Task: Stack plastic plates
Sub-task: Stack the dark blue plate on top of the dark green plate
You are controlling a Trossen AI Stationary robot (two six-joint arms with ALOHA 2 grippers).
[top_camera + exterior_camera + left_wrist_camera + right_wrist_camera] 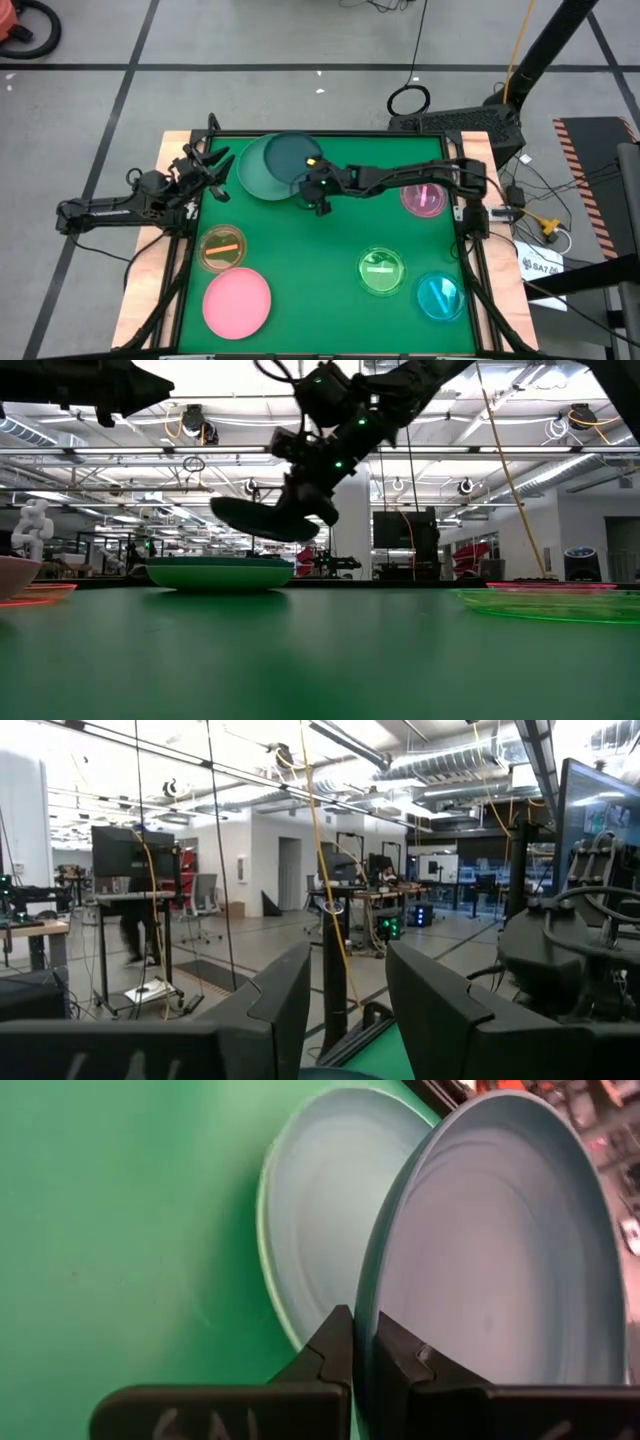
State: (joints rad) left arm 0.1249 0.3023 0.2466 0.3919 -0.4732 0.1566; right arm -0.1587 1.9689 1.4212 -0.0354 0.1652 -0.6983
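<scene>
My right gripper reaches in from the table's right side and is shut on a dark teal plate, which hangs tilted in the air. Under it, near the far edge, a light green plate rests flat on the table. My left gripper waits open at the table's left edge, raised and facing the room. It touches nothing. My right gripper pinches the dark teal plate's rim between its two fingers, one finger on the plate's inner face and one on its underside. The plate is lifted clear and tilted, its free edge reaching out over the light green plate.
A pink plate lies at the near left, with a small amber plate behind it. A small green plate and a cyan one sit near right. A magenta plate lies under the right arm. The table's middle is bare green mat.
</scene>
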